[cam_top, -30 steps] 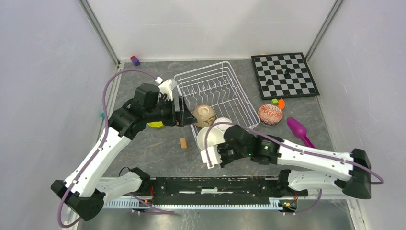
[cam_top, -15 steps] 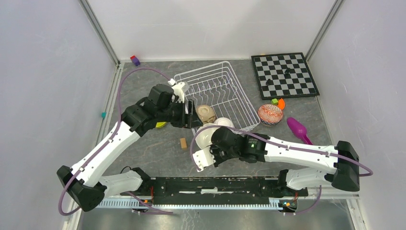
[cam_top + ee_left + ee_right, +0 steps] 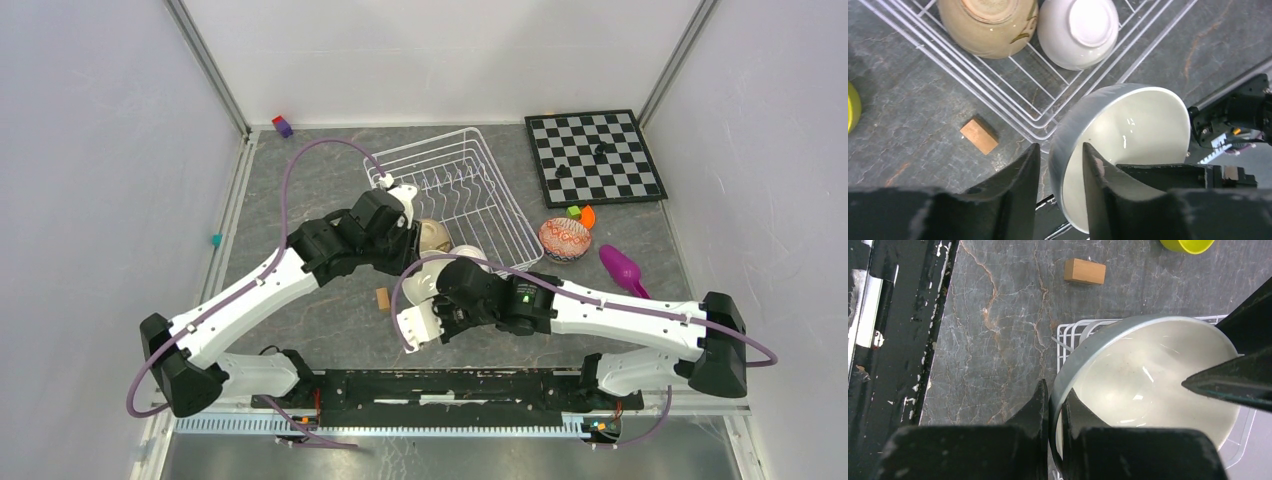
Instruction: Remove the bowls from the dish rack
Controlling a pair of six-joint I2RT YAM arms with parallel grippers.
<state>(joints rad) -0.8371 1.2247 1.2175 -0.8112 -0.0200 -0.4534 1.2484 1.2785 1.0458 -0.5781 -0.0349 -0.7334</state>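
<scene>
My right gripper point(image 3: 424, 303) point(image 3: 1055, 390) is shut on the near rim of a plain white bowl point(image 3: 421, 281) point(image 3: 1148, 385), held tilted over the dish rack's near corner. My left gripper point(image 3: 408, 262) point(image 3: 1060, 150) is open, its jaws astride the same bowl's point(image 3: 1133, 130) opposite rim with a small gap. In the white wire dish rack point(image 3: 450, 180) point(image 3: 1013, 95) lie a tan bowl point(image 3: 433, 235) point(image 3: 988, 22) and a second white bowl point(image 3: 467, 255) point(image 3: 1079, 30), both upside down. The red-speckled bowl point(image 3: 564, 240) and lime-yellow bowl point(image 3: 1187, 245) sit on the table. The blue-and-white bowl is out of view.
A small wooden block point(image 3: 382, 299) point(image 3: 979, 135) lies left of the rack's near corner. A chessboard point(image 3: 593, 155) is at the back right, a purple spoon point(image 3: 622, 268) and small green and orange pieces point(image 3: 580, 213) near the red-speckled bowl. A purple block point(image 3: 283, 125) sits at the back left.
My left arm has swung right, away from the lime-yellow bowl, and its jaws now straddle the held white bowl's rim. My right gripper has carried that bowl slightly toward the back.
</scene>
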